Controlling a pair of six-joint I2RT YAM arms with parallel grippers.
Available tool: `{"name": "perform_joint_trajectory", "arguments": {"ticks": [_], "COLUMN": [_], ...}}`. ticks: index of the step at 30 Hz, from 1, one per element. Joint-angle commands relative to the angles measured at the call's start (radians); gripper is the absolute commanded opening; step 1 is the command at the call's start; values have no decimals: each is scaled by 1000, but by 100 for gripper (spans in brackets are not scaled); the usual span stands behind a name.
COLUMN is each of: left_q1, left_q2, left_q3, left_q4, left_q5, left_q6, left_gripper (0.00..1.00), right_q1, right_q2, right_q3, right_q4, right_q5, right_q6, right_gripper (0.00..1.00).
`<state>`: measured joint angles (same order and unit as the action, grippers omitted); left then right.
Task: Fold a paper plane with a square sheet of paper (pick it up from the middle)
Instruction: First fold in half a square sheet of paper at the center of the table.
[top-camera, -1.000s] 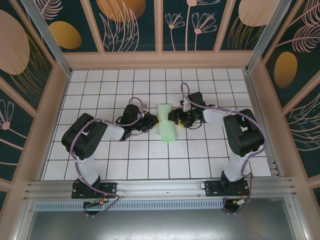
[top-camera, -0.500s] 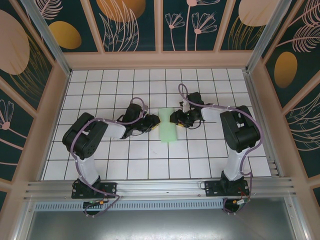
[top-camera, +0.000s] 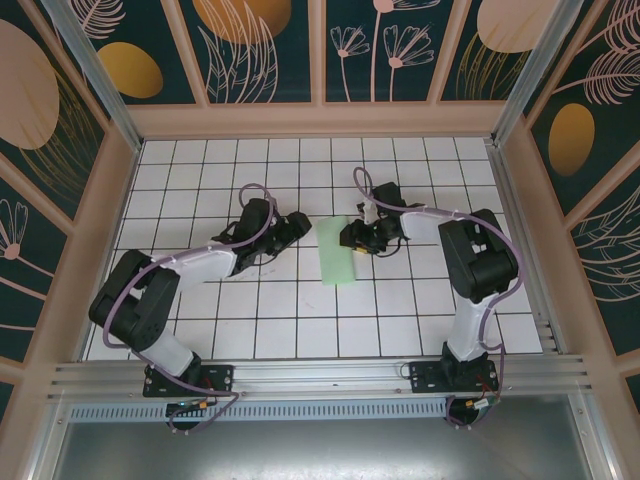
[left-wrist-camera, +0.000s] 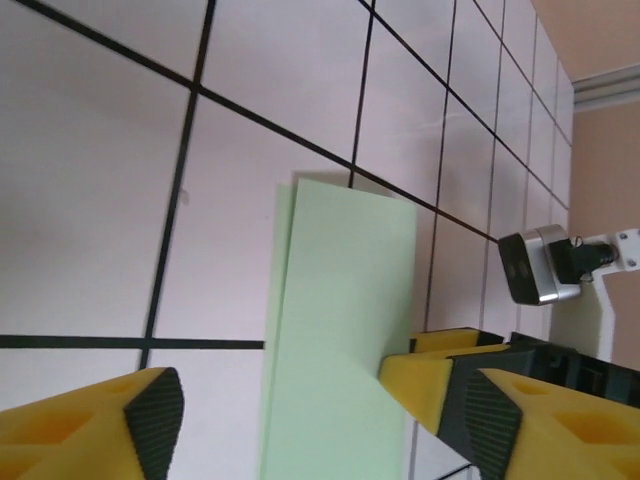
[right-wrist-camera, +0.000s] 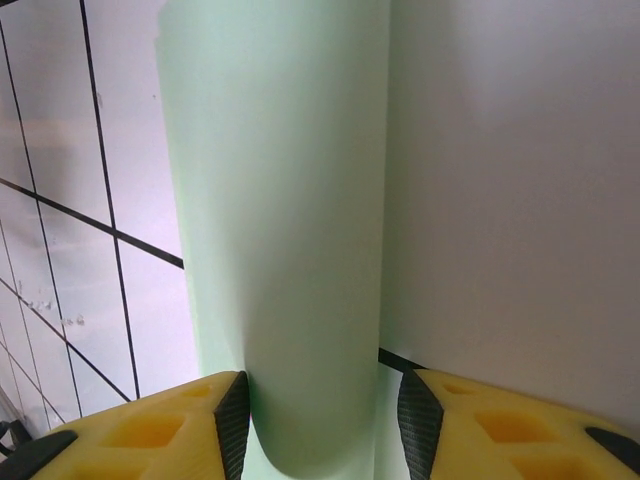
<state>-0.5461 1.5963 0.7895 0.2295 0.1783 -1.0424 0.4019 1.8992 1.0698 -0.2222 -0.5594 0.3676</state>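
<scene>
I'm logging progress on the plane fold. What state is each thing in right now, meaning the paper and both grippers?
square sheet of paper: folded over into a narrow strip, lying flat, its layers slightly offset.
left gripper: fingers wide open, holding nothing, just off the strip's left side.
right gripper: at the strip's right edge, fingers about half open, resting on the paper, not closed on it.
</scene>
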Motion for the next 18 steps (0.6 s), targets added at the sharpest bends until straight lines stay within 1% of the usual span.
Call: {"name": "perform_joint_trajectory", "arguments": {"ticks": [1,3,4,10,15,18], "left_q1": [-3,-2,-1,-1,-1,-1], "left_q2": [-34,-46,-49,-29,-30,-28], "left_q3": [17,19,23,71,66,56], "left_q4": [-106,-126,-131,-166,-170,-154], "left_q5": [-89,-111,-121,-136,-158,-156], "left_q6": [31,36,42,119,147,151], "left_gripper": [87,96,98,99,98,98], "right_q1": [5,14,19,35,35,37], "right_q2": [87,99,108,150,180,194], "right_q3": [-16,-11,-2,40,64,77], "right_q4": [-66,-76,-89,-120,-130,-145], "right_q5": [205,228,244,298,321,363], "right_q6": [-66,-78,-85,-106,-114,-120], "right_gripper": [49,49,49,50,50,50]}}
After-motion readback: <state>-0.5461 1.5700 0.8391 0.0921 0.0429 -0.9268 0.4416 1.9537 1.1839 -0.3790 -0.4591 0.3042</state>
